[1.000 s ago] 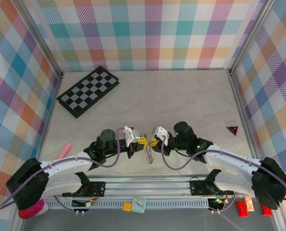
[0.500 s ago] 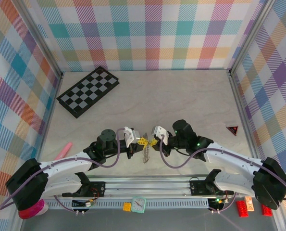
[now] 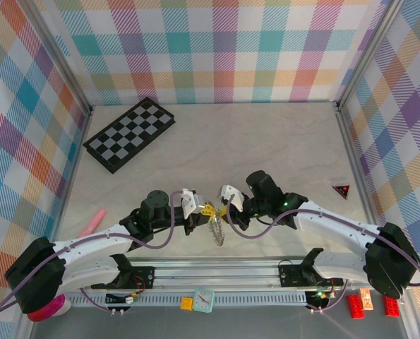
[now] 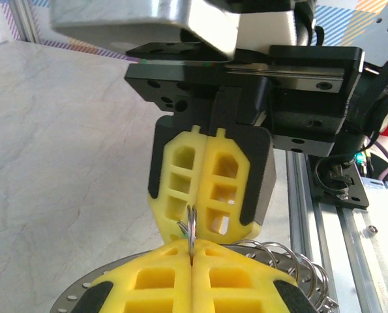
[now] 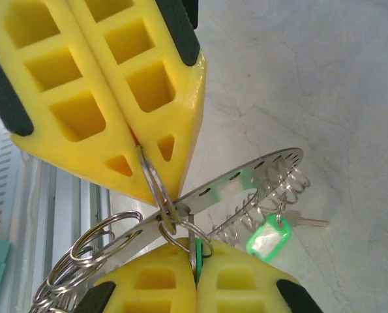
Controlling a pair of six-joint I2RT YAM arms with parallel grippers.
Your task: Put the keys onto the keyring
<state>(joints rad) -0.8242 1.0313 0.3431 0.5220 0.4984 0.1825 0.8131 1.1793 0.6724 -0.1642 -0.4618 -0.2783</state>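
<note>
We are working tip to tip: the left end effector (image 5: 140,149) is facing the right end effector (image 5: 195,282) head-on, each with its fingers pressed together. The left one is pinching a small wire loop (image 5: 156,189) of the keyring (image 5: 272,164), which is hanging just below and between both, its flat band lying crosswise. The right one seems to be clamping one key (image 5: 192,242) edge-on against that loop. A green-tagged key (image 5: 268,238) is dangling beyond.

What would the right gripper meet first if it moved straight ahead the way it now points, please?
The left gripper, most likely: its shut yellow fingertips face the right gripper almost tip to tip, both pinching the wire rings linked between them. Any gap is too small to judge.
</note>
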